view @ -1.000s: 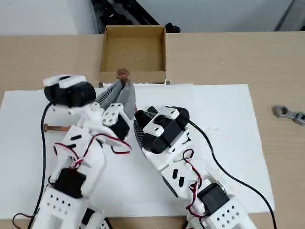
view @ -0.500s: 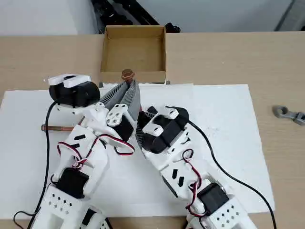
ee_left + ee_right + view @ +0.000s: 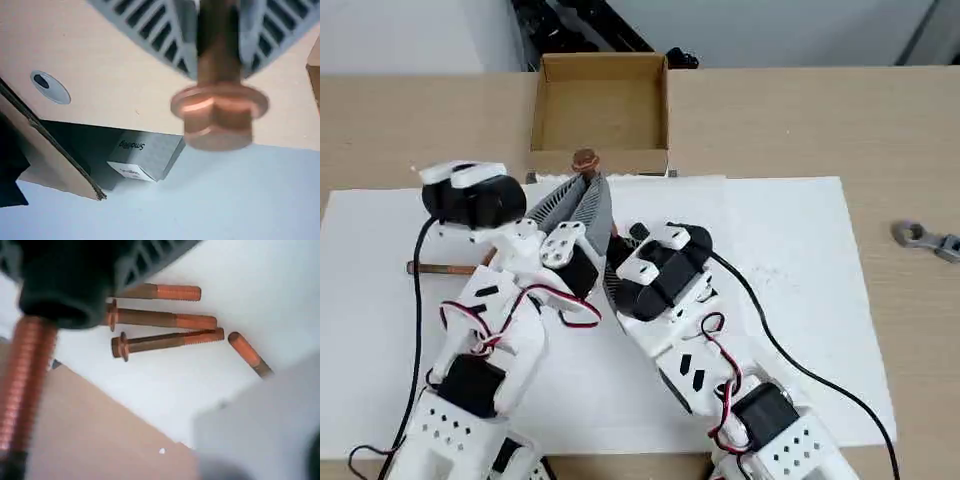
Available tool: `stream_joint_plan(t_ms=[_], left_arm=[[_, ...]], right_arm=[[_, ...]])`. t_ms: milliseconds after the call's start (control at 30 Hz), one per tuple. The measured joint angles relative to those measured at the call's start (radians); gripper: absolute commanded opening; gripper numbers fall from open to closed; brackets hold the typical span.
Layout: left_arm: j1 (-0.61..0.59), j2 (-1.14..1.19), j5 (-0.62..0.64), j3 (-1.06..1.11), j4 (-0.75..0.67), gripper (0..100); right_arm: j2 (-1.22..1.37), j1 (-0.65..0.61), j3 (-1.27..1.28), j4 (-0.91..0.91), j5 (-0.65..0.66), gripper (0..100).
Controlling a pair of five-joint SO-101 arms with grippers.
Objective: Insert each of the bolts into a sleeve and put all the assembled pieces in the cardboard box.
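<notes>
The left gripper (image 3: 585, 182) is clenched on a copper bolt (image 3: 584, 158), whose head sits just short of the cardboard box (image 3: 635, 158) (over the far edge of the white sheet (image 3: 790, 260)). The right gripper (image 3: 612, 262) is close on its right, and I cannot tell how its jaws stand.

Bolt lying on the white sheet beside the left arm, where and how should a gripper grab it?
Grip the bolt mid-shank on its exposed part, coming straight down with the jaws across it. It lies flat on the sheet, so only its two sides are free, and one end runs under the left arm.
</notes>
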Motion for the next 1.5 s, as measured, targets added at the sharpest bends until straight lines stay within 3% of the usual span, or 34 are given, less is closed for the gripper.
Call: stream_joint_plan(t_ms=[367, 933, 1500], left_arm=[[0.015, -0.118, -0.008, 0.005, 0.104, 0], [0.023, -0.118, -0.015, 0.008, 0.110, 1], [0.006, -0.118, -0.034, -0.057, 0.206, 1]], right_arm=[[0.000, 0.003, 0.000, 0.000, 0.000, 0.2], [0.000, 0.003, 0.002, 0.000, 0.000, 0.2], [0.002, 0.003, 0.002, 0.000, 0.000, 0.2]])
